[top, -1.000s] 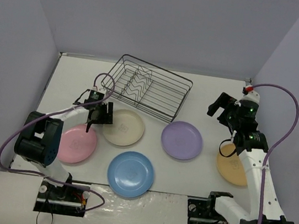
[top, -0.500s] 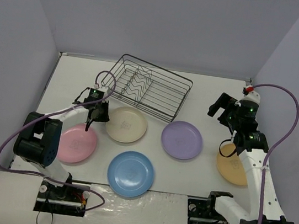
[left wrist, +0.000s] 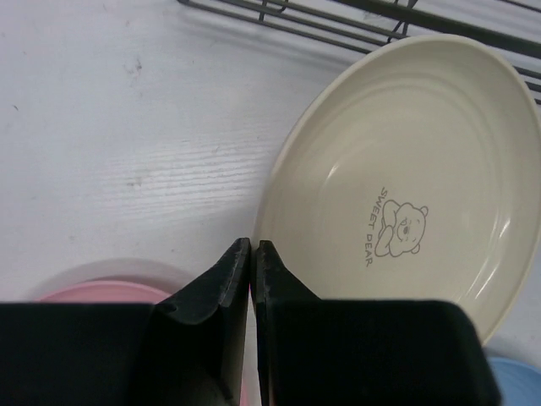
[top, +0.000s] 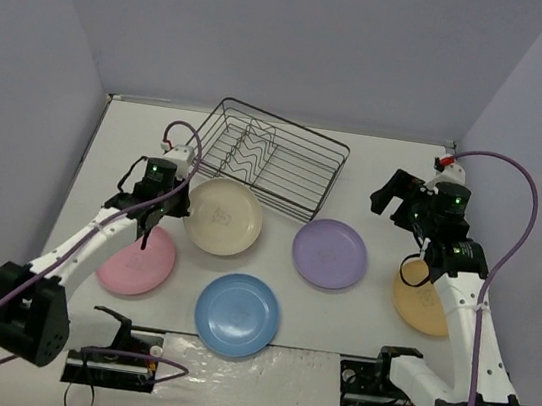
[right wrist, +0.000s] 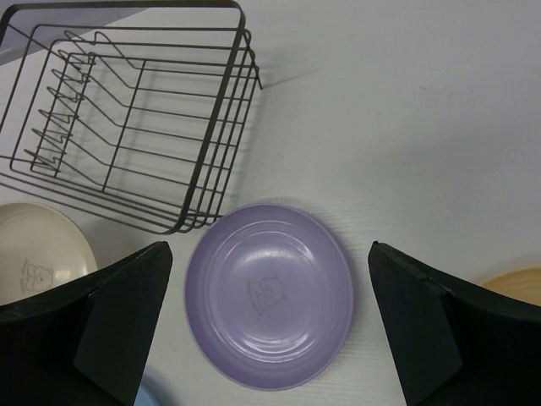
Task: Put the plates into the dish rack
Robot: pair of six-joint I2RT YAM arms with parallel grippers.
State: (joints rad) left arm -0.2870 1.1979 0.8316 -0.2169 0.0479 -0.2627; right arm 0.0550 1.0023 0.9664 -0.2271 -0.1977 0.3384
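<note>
My left gripper (top: 172, 205) (left wrist: 252, 247) is shut on the left rim of the cream plate (top: 225, 217) (left wrist: 406, 169), which is tilted up just in front of the dark wire dish rack (top: 269, 157) (left wrist: 338, 19) (right wrist: 127, 118). The pink plate (top: 137, 261) (left wrist: 101, 292) lies below the left gripper. The blue plate (top: 237, 315) lies near the front middle. My right gripper (top: 401, 196) (right wrist: 269, 249) hangs open above bare table, behind and to the right of the lilac plate (top: 329, 255) (right wrist: 269, 296). The orange-yellow plate (top: 420, 303) (right wrist: 517, 283) lies under the right arm.
The white table (top: 128, 143) is closed in by grey walls on three sides. The rack stands at the back middle with nothing in it. Purple cables loop from both arms.
The left jaws have shut on the cream plate's rim. The left arm then rose and turned, lifting and tilting the plate. The right arm barely moved.
</note>
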